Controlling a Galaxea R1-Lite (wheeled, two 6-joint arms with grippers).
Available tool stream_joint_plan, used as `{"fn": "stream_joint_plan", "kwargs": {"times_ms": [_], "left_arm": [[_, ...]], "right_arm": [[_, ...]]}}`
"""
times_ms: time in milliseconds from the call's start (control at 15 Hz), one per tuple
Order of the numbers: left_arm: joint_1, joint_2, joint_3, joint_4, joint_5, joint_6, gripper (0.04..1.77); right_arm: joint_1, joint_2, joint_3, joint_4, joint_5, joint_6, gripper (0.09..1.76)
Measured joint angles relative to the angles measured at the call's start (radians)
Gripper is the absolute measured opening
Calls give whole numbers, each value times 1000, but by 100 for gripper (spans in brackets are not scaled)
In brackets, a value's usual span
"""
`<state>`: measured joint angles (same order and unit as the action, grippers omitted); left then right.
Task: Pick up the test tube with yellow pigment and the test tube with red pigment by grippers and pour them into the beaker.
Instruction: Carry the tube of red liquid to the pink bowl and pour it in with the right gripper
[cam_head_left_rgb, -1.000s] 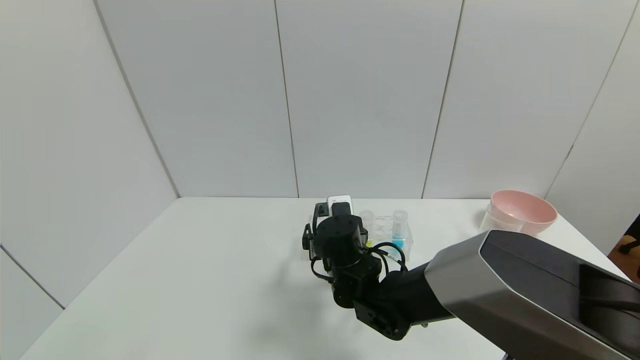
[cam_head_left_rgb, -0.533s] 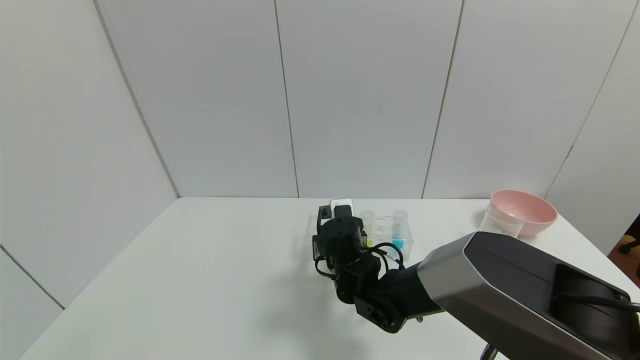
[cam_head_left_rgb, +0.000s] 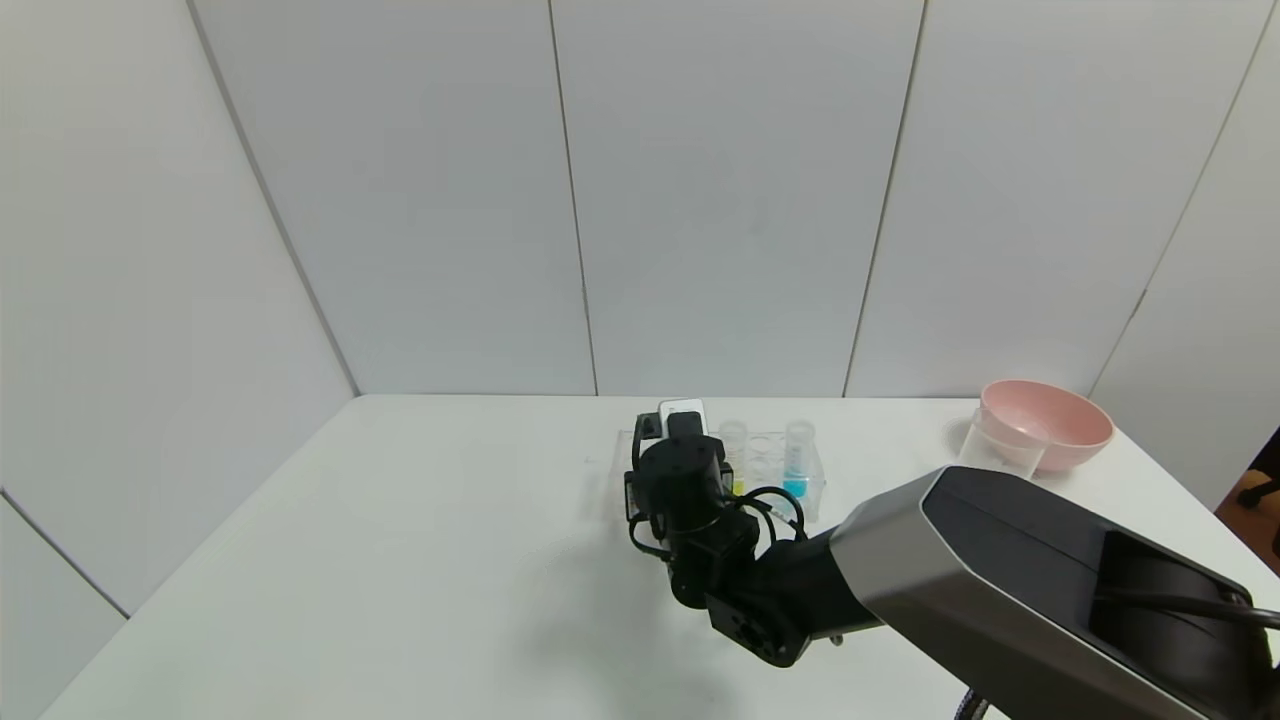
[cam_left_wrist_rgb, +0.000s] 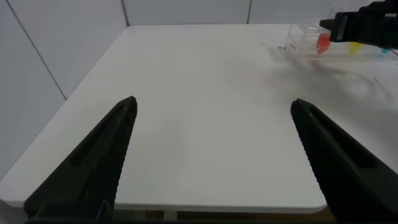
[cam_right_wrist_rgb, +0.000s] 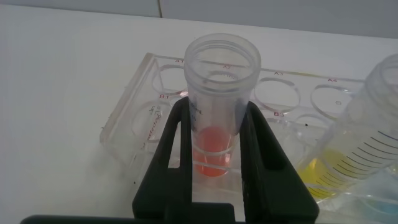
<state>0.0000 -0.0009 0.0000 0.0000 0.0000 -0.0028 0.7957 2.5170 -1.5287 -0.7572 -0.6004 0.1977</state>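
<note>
Head view. My right pincer (cam_head_left_rgb: 668, 437) is out over the middle of the white tabletop (cam_head_left_rgb: 400, 540), hanging at the 9 o'clock end of the clear tube rack (cam_head_left_rgb: 812, 478). My own wrist hides its fingers and the tube there. At 3 o'clock of the wrist the test tube with yellow pigment (cam_head_left_rgb: 735, 455) stands upright in the rack, and a blue-bottomed tube (cam_head_left_rgb: 797, 460) stands further toward 3 o'clock. The beaker (cam_head_left_rgb: 990, 450) sits well apart near the tabletop's 3 o'clock edge, touching or just in front of a pink bowl (cam_head_left_rgb: 1050, 420); I cannot tell which.

Left wrist view. My left pincer (cam_left_wrist_rgb: 211, 155) is spread wide, both fingers high over bare tabletop near its 6 o'clock edge and holding nothing. Far off at about 1 o'clock the rack (cam_left_wrist_rgb: 298, 42) shows, with the red-bottomed tube (cam_left_wrist_rgb: 323, 42) under my right arm's black wrist.

Right wrist view. My right pincer (cam_right_wrist_rgb: 216, 134) is pressed in on the test tube with red pigment (cam_right_wrist_rgb: 219, 99), one black finger (cam_right_wrist_rgb: 171, 149) against each side of its lower half. The tube is upright, seated in the second hole from the rack's left end, with orange-red liquid at its bottom. The yellow-bottomed tube (cam_right_wrist_rgb: 357, 143) stands two holes along, its graduation marks showing.
</note>
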Motion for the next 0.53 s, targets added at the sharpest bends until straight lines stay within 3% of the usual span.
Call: {"fn": "stream_joint_plan", "kwargs": {"times_ms": [533], "left_arm": [[0,0,0,0,0,0,176]], "right_arm": [[3,-72,-3,37,10,-8,50]]}}
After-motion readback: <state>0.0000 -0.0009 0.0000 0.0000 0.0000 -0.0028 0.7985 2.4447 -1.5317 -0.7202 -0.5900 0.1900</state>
